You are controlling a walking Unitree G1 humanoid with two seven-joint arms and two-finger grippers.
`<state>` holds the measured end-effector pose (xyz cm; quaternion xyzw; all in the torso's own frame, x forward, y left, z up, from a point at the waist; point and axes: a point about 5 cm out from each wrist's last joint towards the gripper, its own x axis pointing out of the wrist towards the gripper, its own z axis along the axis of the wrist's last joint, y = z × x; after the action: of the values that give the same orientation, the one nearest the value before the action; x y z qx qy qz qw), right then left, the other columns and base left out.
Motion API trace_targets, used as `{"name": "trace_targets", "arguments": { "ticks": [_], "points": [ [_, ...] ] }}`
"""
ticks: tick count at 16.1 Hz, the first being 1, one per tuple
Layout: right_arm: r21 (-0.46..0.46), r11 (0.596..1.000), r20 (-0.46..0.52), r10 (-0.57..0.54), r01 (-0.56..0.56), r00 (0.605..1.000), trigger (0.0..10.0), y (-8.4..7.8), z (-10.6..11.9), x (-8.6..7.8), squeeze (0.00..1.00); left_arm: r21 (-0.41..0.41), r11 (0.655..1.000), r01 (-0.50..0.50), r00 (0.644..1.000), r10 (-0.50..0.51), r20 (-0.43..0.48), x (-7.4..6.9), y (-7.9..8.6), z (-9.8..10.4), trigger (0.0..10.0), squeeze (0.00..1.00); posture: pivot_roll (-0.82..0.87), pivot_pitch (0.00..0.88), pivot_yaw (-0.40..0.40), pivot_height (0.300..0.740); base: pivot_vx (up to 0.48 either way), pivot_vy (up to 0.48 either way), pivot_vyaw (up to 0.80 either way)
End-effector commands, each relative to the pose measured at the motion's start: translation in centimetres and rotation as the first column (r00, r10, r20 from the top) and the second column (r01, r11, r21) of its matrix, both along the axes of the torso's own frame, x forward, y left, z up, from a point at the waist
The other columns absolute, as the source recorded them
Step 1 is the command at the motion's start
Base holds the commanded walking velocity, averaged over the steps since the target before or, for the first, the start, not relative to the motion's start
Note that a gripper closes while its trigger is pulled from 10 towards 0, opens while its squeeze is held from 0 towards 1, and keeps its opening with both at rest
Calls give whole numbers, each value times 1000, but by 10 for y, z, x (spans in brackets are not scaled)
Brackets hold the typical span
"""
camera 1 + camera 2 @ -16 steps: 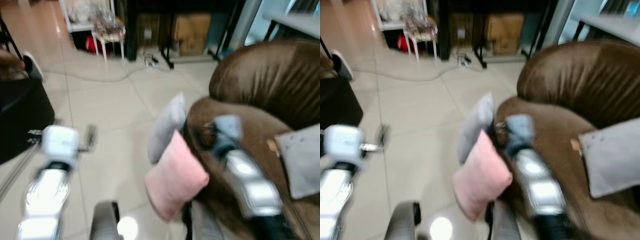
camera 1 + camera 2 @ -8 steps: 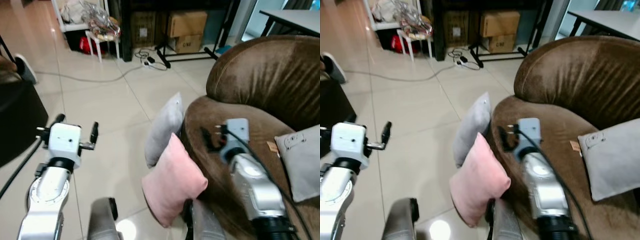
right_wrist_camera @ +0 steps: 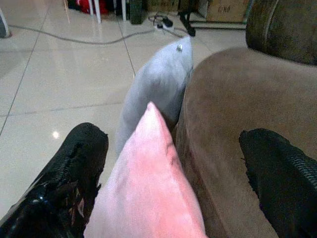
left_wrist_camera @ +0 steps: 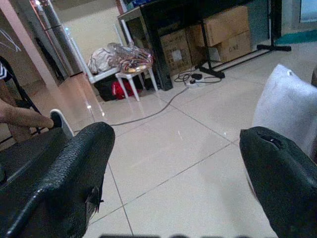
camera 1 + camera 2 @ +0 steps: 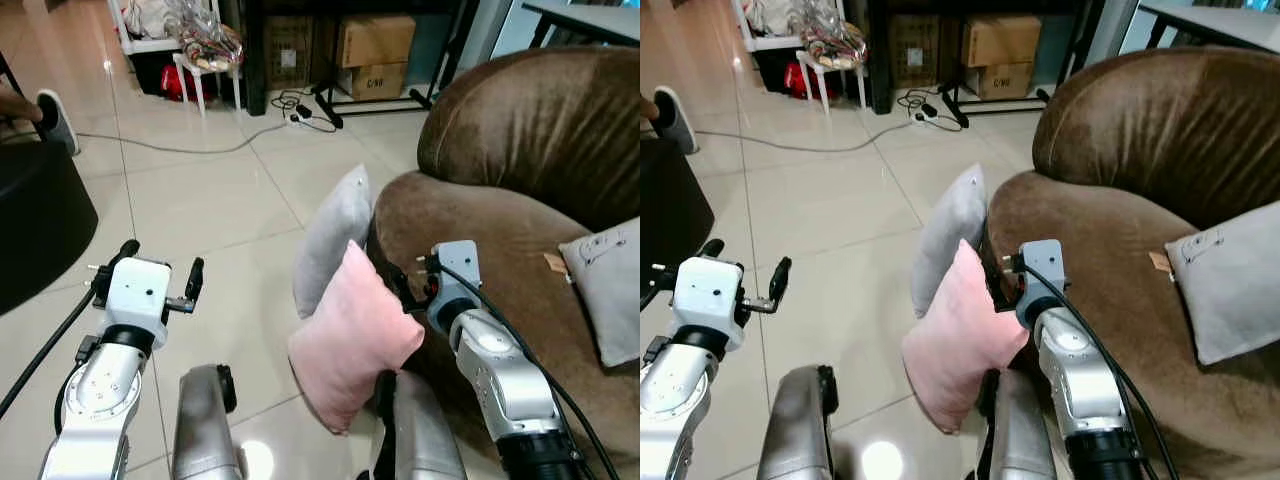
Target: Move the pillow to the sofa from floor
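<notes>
Your right gripper [image 5: 408, 288] is the one to use: it sits just at the upper edge of the pink pillow [image 5: 352, 345], jaws spread wide. In the right wrist view the pillow's peak rises straight up between the two fingers [image 3: 69, 183], not yet pinched. The pillow stands on its edge on the floor [image 5: 220, 210], leaning against the front of the brown sofa [image 5: 520, 160]. Its long axis runs tilted upward, top corner toward the gripper.

A grey pillow [image 5: 332, 240] stands just behind the pink one, also propped on the sofa's side and touching it. A third, pale pillow [image 5: 605, 290] already lies on the sofa seat, well apart.

Your left gripper [image 5: 145, 275] hovers over bare tile, jaws released, well apart from both pillows; it's the farther arm.

Pink pillow is soft, plump fabric, squarish with a pointed corner, likely to squash when pinched. Sofa is smooth, rounded suede-like upholstery. Floor is glossy tile.
</notes>
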<state>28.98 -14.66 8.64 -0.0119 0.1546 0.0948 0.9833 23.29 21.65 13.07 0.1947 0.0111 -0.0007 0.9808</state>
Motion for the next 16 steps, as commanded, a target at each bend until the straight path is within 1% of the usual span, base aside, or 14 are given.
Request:
{"name": "trace_targets", "arguments": {
  "ticks": [1, 4, 5, 7, 8, 10, 11, 12, 14, 16],
  "points": [
    [-2, 1000, -9, -4, 4, 1000, 10000, -5, 1, 4, 0, 26, 999, 34, 999, -34, -8, -2, 1, 1, 10000, 467, 15, 0, -79, 450, 0, 0, 0],
    [6, 1000, -20, -3, 3, 1000, 10000, -3, 2, 9, 0, 29, 1000, 12, 1000, -12, 4, -2, 10, 4, 10000, 467, 33, 0, -96, 425, 0, 0, 0],
    [8, 1000, -24, -1, 1, 1000, 10000, -3, 1, 10, 0, 28, 1000, 10, 1000, -11, 5, -2, 10, 4, 10000, 471, 34, 0, -97, 420, 0, 0, 0],
    [7, 1000, -49, 29, -29, 998, 10000, 0, -3, 14, 0, 31, 999, 31, 999, -31, 6, 0, 8, 5, 10000, 471, 31, 0, -101, 400, 0, 0, 0],
    [-5, 999, -66, 42, -42, 997, 10000, 0, -6, 15, 0, 33, 998, 46, 999, -47, 6, 0, 6, 5, 10000, 475, 28, 0, -101, 395, 0, 0, 0],
    [5, 998, -90, 61, -61, 994, 10000, -1, -8, 15, 0, 16, 997, 75, 997, -75, -8, -1, 1, 3, 10000, 478, 22, 0, -104, 395, 0, 0, 0],
    [30, 997, -90, 77, -74, 993, 10000, -2, -9, 17, 1000, 4, 995, 104, 994, -104, -30, -3, -3, -1, 10000, 482, 4, 0, -97, 395, 0, 0, 0],
    [21, 996, -97, 86, -84, 992, 10000, 0, -12, 23, 1000, -4, 993, 119, 991, -119, -67, -7, -6, -9, 10000, 482, -15, 0, -88, 395, 0, 0, 0],
    [-29, 997, -140, 72, -77, 988, 10000, 0, -19, 30, 1000, -24, 988, 154, 982, -156, -103, -16, -12, -15, 10000, 486, -10, 0, -98, 395, 0, 0, 0],
    [-43, 997, -169, 58, -66, 984, 10000, 2, -23, 37, 1000, -31, 985, 172, 978, -175, -112, -21, -16, -14, 10000, 482, 4, 0, -109, 395, 0, 0, 0]
  ]
}}
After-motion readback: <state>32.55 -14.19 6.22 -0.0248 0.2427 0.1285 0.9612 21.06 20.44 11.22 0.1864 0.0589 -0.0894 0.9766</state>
